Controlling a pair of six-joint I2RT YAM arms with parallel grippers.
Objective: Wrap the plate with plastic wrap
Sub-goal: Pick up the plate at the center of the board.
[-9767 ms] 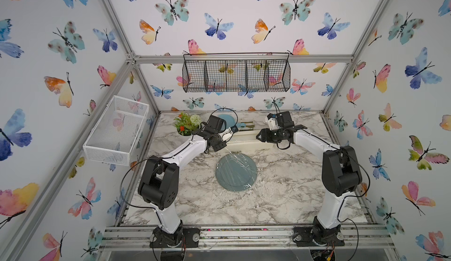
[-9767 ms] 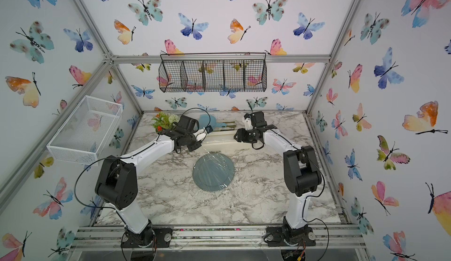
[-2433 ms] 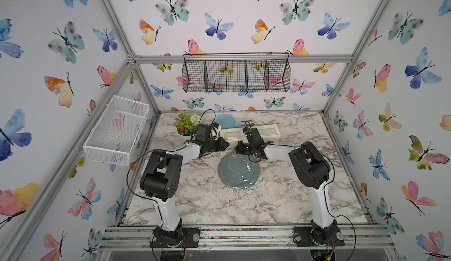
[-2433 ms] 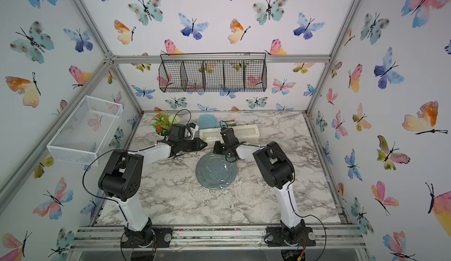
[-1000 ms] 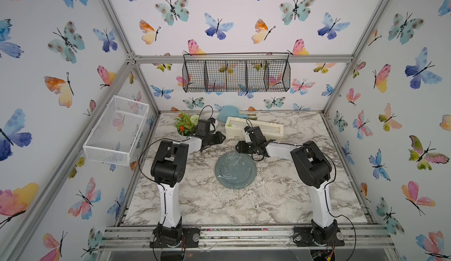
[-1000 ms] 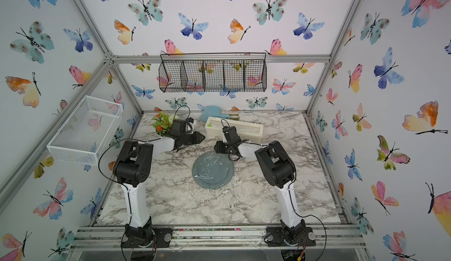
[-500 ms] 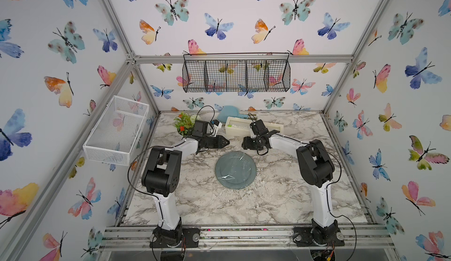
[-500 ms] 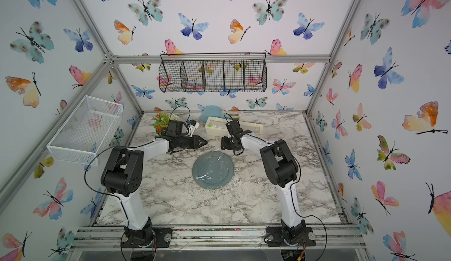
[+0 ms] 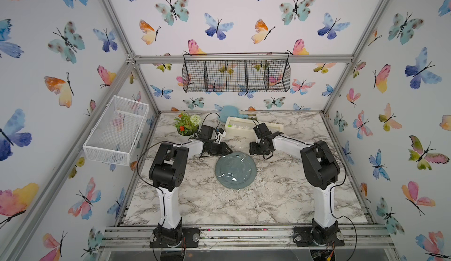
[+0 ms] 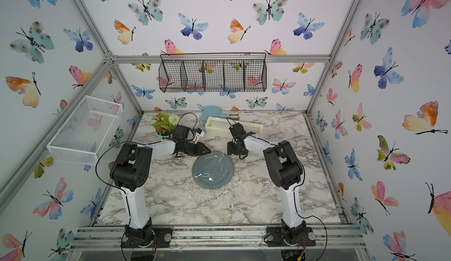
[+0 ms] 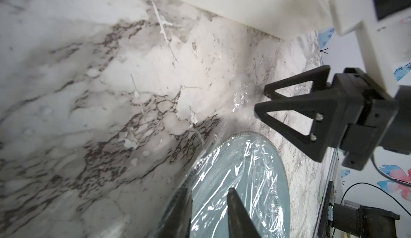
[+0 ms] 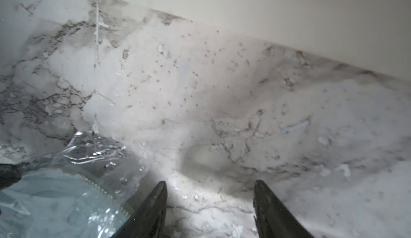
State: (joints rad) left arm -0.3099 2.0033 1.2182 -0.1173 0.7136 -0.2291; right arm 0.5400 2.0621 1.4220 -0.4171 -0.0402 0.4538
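The plate point(image 9: 235, 169) was found flat at mid-table point(image 9: 268, 198), near the box point(image 9: 244, 125). The wrap point(image 11: 244, 170) was laid wrinkled over it, with a crumpled edge loose beside the far rim. The left gripper point(image 11: 208, 191) was poised over the rim, fingers narrowly parted; whether film was pinched could not be told. The right gripper point(image 12: 210, 183) was spread wide over bare table. Were film clinging to the left fingers, the cover could be dragged off.

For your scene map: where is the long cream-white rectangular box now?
In both top views the long cream-white rectangular box lies centre-back on the marble table, in front of the light-blue paddle-shaped dish.
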